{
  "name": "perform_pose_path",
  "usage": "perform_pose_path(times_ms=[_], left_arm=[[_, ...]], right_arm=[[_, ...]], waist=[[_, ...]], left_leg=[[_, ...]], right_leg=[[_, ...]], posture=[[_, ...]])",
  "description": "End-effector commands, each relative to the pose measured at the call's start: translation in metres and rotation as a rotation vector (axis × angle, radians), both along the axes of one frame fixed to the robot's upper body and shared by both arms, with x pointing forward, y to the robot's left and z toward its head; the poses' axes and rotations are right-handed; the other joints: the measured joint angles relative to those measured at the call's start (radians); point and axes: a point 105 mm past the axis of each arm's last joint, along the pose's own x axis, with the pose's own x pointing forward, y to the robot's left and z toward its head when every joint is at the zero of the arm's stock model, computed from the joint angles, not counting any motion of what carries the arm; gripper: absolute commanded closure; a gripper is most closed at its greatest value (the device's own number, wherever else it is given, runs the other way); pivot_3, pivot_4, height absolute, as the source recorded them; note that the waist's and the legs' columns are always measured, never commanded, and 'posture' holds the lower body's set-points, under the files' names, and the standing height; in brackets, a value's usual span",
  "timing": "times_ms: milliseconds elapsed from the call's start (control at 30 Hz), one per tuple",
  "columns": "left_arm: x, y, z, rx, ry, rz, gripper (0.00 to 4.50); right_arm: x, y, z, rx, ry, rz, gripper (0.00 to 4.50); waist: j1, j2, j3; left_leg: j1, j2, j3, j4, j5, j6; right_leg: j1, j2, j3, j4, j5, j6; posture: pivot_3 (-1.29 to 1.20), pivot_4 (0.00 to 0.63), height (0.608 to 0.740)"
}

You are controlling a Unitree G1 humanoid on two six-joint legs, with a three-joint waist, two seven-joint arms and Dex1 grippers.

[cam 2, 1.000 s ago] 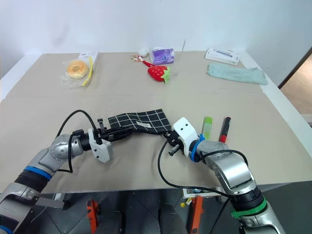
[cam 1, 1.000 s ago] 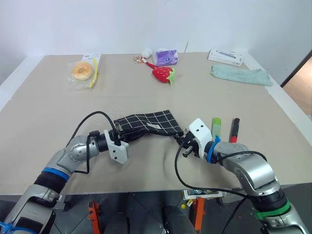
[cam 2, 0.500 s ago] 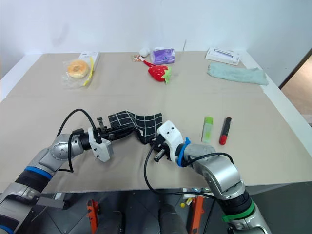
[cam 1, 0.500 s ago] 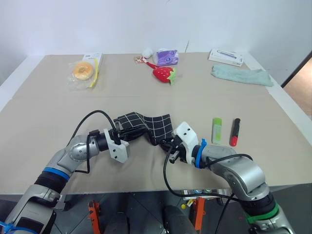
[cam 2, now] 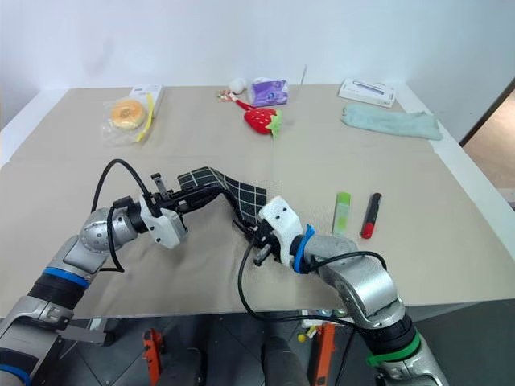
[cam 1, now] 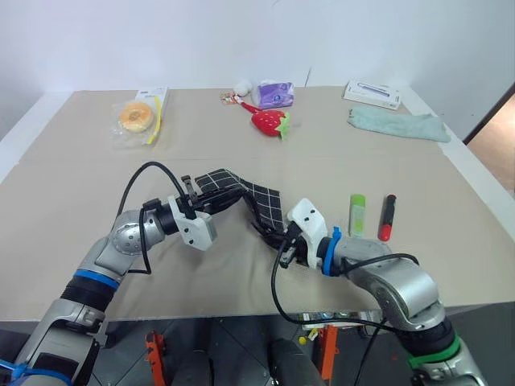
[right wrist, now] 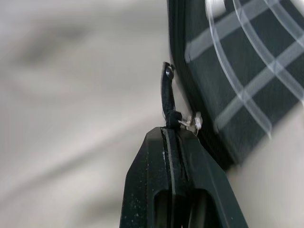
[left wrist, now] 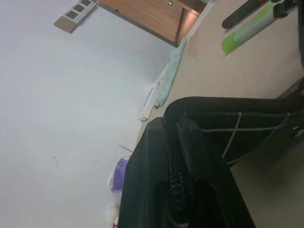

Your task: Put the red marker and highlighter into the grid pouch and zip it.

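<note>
Now the pouch [cam 1: 241,195] is held off the bench [cam 1: 338,153] between both hands: left hand [cam 1: 195,203] clamped on its edge, right hand [cam 1: 273,234] pinching its zipper pull [right wrist: 167,95]. Highlighter [cam 1: 357,215] and marker [cam 1: 388,217] lie beyond the right hand.

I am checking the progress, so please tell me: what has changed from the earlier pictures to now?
The right claw, shut on the zipper pull, drew it toward the left claw, which lifted its end of the grid pouch; the pouch now hangs folded. The red marker and highlighter stayed put.
</note>
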Motion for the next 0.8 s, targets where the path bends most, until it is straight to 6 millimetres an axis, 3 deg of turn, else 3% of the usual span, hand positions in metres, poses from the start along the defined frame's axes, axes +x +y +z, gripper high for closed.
perform_pose_path(times_ms=[33,267,367,433,533,800], left_arm=[[-0.004,-0.001,0.006,-0.023,-0.018,-0.016,4.5],[-0.004,-0.001,0.004,-0.016,-0.011,-0.015,4.5],[-0.004,-0.001,0.004,-0.015,-0.011,-0.015,4.5],[-0.004,-0.001,0.006,-0.022,-0.015,-0.014,4.5],[-0.003,-0.001,0.008,-0.032,-0.017,-0.01,4.5],[-0.002,0.0,0.01,-0.041,-0.019,-0.007,4.5]], right_arm=[[0.001,0.006,0.031,0.067,-0.111,0.016,4.42],[0.002,0.006,0.039,0.115,-0.122,0.02,4.42],[-0.007,0.013,0.058,0.216,-0.143,0.076,4.42],[-0.007,0.01,0.048,0.169,-0.111,0.069,4.42],[-0.002,-0.006,0.012,-0.021,-0.07,0.024,4.42],[-0.011,0.004,0.016,0.016,-0.064,0.088,4.42]], waist=[[0.001,0.0,0.0],[0.001,0.0,0.0],[0.0,0.0,0.0],[0.0,0.0,0.0],[0.001,0.0,0.0],[-0.001,0.0,0.0]], left_leg=[[0.0,0.0,0.0,0.0,0.0,0.0],[0.0,0.0,-0.001,0.0,0.0,0.0],[0.0,0.0,0.0,0.0,0.0,0.0],[0.0,0.0,-0.001,0.0,0.0,0.0],[0.0,-0.001,-0.001,0.0,0.0,0.0],[0.0,0.0,0.0,0.001,0.0,0.0]], right_leg=[[0.0,0.0,0.0,0.0,0.0,0.0],[0.0,0.0,-0.001,0.0,0.0,0.0],[0.0,0.0,0.0,0.0,0.0,0.0],[0.0,0.0,-0.001,0.0,0.0,0.0],[0.0,-0.001,0.0,0.0,0.0,0.0],[0.0,0.0,0.0,0.0,0.0,0.0]], posture=[[0.0,0.15,0.74],[0.0,0.15,0.74],[0.0,0.15,0.74],[0.0,0.15,0.74],[0.0,0.15,0.74],[0.0,0.15,0.74]])
